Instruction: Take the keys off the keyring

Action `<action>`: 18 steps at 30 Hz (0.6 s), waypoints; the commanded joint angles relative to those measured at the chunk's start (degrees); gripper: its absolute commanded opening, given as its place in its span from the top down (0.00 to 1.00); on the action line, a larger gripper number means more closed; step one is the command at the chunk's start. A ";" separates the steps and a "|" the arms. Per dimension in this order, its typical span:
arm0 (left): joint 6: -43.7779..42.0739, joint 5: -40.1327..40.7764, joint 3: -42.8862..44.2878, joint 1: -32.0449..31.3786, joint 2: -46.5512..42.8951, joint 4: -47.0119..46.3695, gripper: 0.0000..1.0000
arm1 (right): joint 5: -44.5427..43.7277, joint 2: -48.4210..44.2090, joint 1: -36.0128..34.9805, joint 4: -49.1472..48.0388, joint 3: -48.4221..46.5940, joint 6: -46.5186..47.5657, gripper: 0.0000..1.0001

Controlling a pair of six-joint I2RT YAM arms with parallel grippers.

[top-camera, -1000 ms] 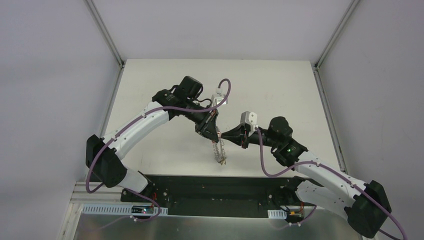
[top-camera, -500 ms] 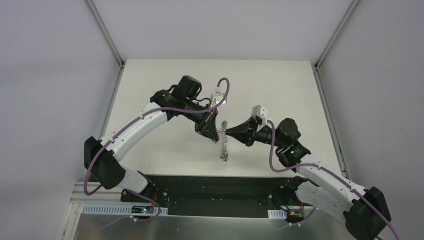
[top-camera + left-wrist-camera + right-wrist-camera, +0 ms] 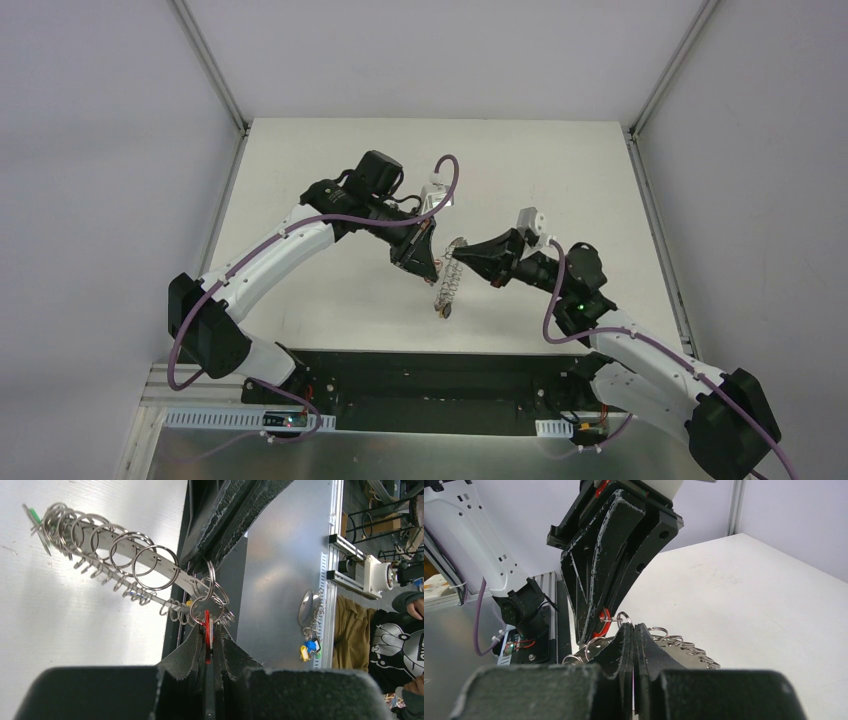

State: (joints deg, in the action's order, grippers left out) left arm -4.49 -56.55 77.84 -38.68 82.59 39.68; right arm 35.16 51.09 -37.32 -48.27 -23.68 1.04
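The keyring is a long silvery strip strung with several small split rings, held above the table between both grippers. In the left wrist view it runs from a green tag to my left gripper, which is shut on a red tag hooked to the rings. My right gripper is shut on a small ring of the keyring, right next to the left fingers. In the top view the left gripper and right gripper almost meet. No key blades show clearly.
The white table is walled by grey panels. A black base plate lies at the near edge. A second bunch with blue and yellow tags hangs on the metal frame off the table.
My right wrist has lifted and turned, its tip staying at the keyring's upper end. The keyring has tilted, its lower end rising slightly. The left arm has barely moved.
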 commanded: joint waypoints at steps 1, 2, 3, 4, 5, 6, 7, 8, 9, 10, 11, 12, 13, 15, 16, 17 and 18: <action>-0.69 -1.68 -0.15 -0.69 0.03 -0.30 1.00 | -5.51 -0.92 0.31 -9.05 -0.40 -0.86 1.00; -0.68 -1.17 -0.19 -0.70 -0.02 -0.30 1.00 | -6.47 -0.93 0.32 -9.10 -0.44 -0.86 1.00; -0.74 -0.71 -0.16 -0.68 -0.12 -0.31 1.00 | -6.97 -0.79 0.31 -9.06 -0.55 -2.15 1.00; -0.82 -0.47 -0.30 -0.70 -0.22 -0.31 1.00 | -6.96 -0.59 0.28 -9.05 -0.76 -2.51 1.00; -0.93 -0.48 -0.37 -0.75 -0.31 -0.31 1.00 | -6.81 -0.37 0.27 -8.79 -1.03 -2.84 1.00; -1.00 -0.49 -0.41 -0.78 -0.32 -0.31 1.00 | -6.70 -0.06 0.24 -8.62 -1.28 -3.23 1.00; -0.90 -0.41 -0.37 -0.74 -0.24 -0.31 1.00 | -6.53 0.16 0.22 -8.49 -1.48 -3.50 1.00; -0.83 -0.32 -0.33 -0.77 -0.09 -0.31 1.00 | -6.51 0.46 0.21 -8.53 -1.68 -3.96 1.00; -0.73 -0.15 -0.39 -0.76 0.08 -0.31 1.00 | -6.55 0.68 0.23 -8.53 -1.86 -4.23 1.00; -0.63 0.12 -0.34 -0.85 0.28 -0.31 1.00 | -6.59 0.88 0.14 -8.50 -2.08 -4.52 1.00; -0.46 0.32 -0.33 -0.87 0.38 -0.31 1.00 | -6.64 0.94 0.14 -8.51 -2.26 -4.80 1.00; -0.43 0.57 -0.32 -0.93 0.46 -0.31 1.00 | -6.60 0.97 0.08 -8.50 -2.39 -4.99 1.00; -0.39 0.92 -0.26 -0.93 0.42 -0.31 1.00 | -6.64 0.87 0.10 -8.30 -2.44 -5.07 1.00; -0.49 1.80 -0.16 -0.92 0.03 -0.31 1.00 | -6.81 0.37 0.14 -7.08 -2.27 -4.65 1.00; -0.58 2.49 -0.11 -0.96 -0.35 -0.31 1.00 | -6.86 -0.05 0.14 -5.98 -2.11 -4.15 1.00; -0.77 3.11 -0.11 -0.96 -0.78 -0.31 1.00 | -6.80 -0.51 0.14 -4.76 -1.78 -3.53 1.00; -0.98 3.56 -0.14 -0.91 -1.17 -0.31 1.00 | -6.60 -0.92 0.14 -3.36 -1.54 -2.71 1.00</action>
State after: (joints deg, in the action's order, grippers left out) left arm -4.47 -54.28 77.84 -38.70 83.20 38.39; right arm 30.37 52.40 -37.36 -49.82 -23.55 -2.79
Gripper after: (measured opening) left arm 0.054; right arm 0.032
